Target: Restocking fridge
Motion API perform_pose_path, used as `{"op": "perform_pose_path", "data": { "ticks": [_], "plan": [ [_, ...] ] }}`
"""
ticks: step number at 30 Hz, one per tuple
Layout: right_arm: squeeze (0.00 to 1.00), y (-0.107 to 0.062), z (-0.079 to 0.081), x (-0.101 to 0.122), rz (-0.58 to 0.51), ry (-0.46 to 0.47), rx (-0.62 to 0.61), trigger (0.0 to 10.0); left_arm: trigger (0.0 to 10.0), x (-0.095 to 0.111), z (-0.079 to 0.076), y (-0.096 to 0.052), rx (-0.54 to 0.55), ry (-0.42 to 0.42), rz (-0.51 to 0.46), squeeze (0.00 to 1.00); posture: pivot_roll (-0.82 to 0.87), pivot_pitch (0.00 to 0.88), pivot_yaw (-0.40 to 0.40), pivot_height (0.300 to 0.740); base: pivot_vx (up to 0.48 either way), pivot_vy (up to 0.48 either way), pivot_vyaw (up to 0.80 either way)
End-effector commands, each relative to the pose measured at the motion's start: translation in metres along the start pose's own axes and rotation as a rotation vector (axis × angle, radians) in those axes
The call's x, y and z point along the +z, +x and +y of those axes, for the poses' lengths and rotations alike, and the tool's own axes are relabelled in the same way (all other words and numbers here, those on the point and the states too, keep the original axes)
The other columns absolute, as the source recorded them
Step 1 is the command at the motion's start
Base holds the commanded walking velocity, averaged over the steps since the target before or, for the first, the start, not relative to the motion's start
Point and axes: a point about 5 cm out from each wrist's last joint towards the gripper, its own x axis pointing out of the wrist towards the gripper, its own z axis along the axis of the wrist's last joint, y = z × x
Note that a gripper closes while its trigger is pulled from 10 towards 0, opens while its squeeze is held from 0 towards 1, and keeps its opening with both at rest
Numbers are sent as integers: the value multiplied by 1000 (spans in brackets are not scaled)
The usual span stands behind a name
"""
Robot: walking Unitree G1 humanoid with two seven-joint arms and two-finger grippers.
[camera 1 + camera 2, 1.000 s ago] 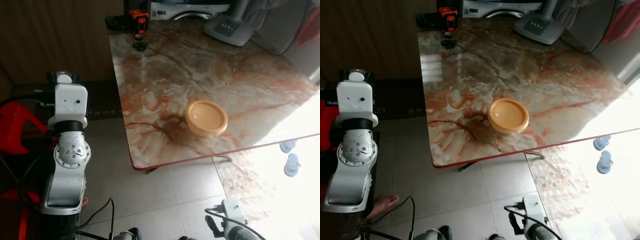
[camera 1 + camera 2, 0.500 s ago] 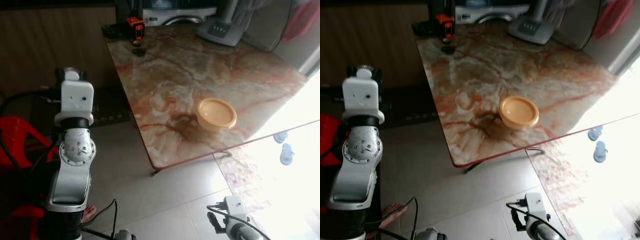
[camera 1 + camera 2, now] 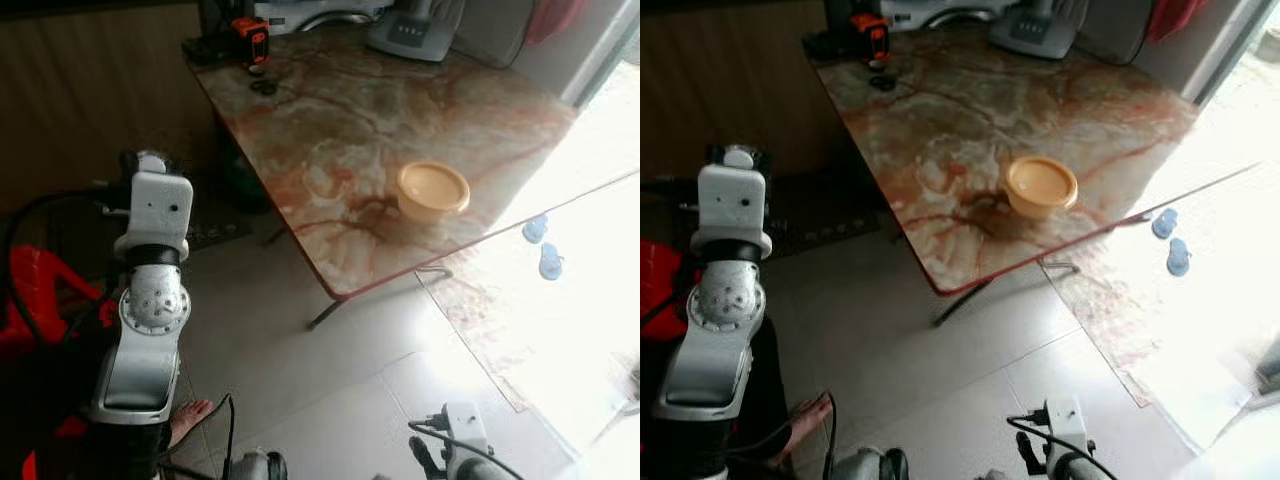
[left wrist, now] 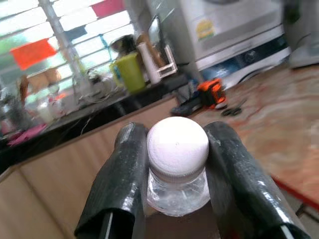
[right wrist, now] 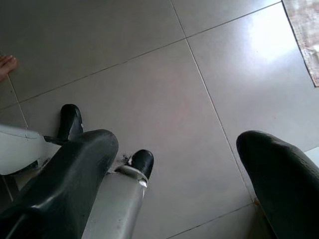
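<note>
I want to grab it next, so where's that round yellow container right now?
The yellow container sits on the marble table, near the table's front edge, ahead and to the robot's right, with the blue slippers on the floor just beyond that edge.

Blown-out daylight at right, glare on floor (image 3: 560, 340), dim left side

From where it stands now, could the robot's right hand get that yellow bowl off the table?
Probably not yet. The right hand hangs low over the floor tiles, open and empty, while the yellow bowl sits on the marble table well ahead, beyond a stretch of floor. It would likely need to step closer first.
</note>
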Motion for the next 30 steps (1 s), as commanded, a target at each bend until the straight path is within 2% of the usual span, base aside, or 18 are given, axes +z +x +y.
{"op": "perform_pose_path", "data": {
  "ticks": [1, 4, 9, 16, 25, 30],
  "plan": [
    [0, -2, -2, -7, 22, 11, -10, 10000, 10000, 9, -4, -1, -31, -2, -50, 0, 37, 160, -91, 740, 0, 0, 0],
    [0, -2, -1, -7, 23, 12, -11, 10000, 10000, 10, -7, -2, -52, -11, -54, 0, 35, 161, -89, 740, 0, 0, 0],
    [0, -2, -1, -8, 25, 16, -13, 10000, 10000, 13, -9, -2, -69, -13, -72, 0, 35, 160, -85, 740, 0, 0, -800],
    [0, -1, 0, -8, 25, 24, -16, 10000, 10000, 15, -12, -1, -102, 2, -87, 0, 32, 159, -79, 740, 0, 0, 0],
    [0, -1, 1, -8, 24, 29, -18, 10000, 10000, 18, -22, -4, -186, 4, -112, 0, 34, 161, -73, 740, 0, 0, -800],
    [0, -1, 2, -8, 25, 35, -19, 10000, 10000, 17, -24, -5, -211, -1, -111, 0, 33, 156, -63, 740, 0, 0, 0]
  ]
}}
